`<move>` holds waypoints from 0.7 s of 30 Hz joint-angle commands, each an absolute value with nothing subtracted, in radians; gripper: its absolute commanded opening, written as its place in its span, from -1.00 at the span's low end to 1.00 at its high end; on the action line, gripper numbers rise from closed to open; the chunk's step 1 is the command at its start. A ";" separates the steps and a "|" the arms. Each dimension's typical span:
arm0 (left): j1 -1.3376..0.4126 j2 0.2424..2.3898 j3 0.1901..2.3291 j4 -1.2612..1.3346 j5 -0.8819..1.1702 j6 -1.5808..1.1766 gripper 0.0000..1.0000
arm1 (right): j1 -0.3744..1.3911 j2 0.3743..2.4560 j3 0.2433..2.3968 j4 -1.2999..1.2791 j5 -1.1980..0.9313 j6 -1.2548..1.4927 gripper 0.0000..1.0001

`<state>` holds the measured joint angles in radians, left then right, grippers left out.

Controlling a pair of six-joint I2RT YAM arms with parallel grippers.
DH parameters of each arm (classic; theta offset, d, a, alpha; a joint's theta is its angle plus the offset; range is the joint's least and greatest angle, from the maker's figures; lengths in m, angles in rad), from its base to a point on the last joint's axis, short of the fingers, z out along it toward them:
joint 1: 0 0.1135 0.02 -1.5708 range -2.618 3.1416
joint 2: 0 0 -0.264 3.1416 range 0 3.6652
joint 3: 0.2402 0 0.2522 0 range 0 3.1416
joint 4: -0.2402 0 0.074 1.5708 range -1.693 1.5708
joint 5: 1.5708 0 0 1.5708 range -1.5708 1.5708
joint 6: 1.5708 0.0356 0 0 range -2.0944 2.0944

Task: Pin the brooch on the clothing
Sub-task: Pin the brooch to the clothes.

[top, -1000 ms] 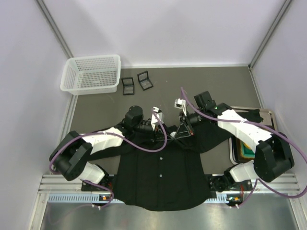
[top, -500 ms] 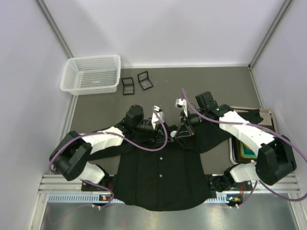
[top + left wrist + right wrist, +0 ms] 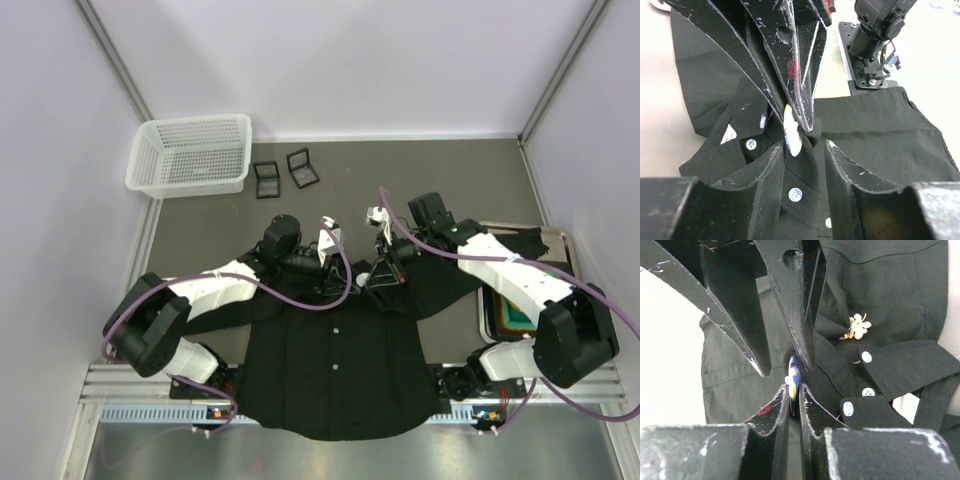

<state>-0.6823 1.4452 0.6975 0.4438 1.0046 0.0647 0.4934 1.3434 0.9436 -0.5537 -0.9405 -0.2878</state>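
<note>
- Right claw (image 3: 794, 388): I have it clamped on the brooch (image 3: 793, 374), a small disc seen edge-on, white with blue and yellow.
- My left claw (image 3: 805, 145) stands with jaws apart, black fabric between them and the brooch just past its tips, near the collar.
- The shirt (image 3: 335, 360) lies spread on the grey tabletop (image 3: 420, 170): black, collared, with white buttons (image 3: 795, 194) down the front.

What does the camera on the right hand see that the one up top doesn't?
Only the right wrist view shows a little gold flower on the black shirt. Only the top view shows the white basket and two small black cases. Both show the shirt and the right gripper, which pinches the brooch.
</note>
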 commanded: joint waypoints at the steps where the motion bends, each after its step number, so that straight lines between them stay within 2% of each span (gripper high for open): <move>1: -0.676 1.437 0.730 0.436 1.005 0.089 -0.19 | 0.495 1.312 0.945 -0.518 -0.950 -0.311 -1.00; 7: -0.676 1.460 0.739 0.479 0.994 0.051 -0.22 | 0.505 1.308 0.945 -0.518 -0.968 -0.318 -1.00; 10: -0.676 1.473 0.747 0.508 0.997 0.028 -0.53 | 0.508 1.307 0.946 -0.518 -0.971 -0.321 -1.00; 12: -0.676 1.480 0.753 0.509 1.000 0.026 -0.83 | 0.508 1.305 0.948 -0.520 -0.973 -0.325 -1.00; 14: -0.676 1.483 0.756 0.512 1.014 0.028 -0.98 | 0.508 1.307 0.951 -0.522 -0.971 -0.324 -1.00; 21: -0.687 1.467 0.752 0.492 1.028 0.090 -1.00 | 0.506 1.325 0.976 -0.523 -0.956 -0.290 -0.89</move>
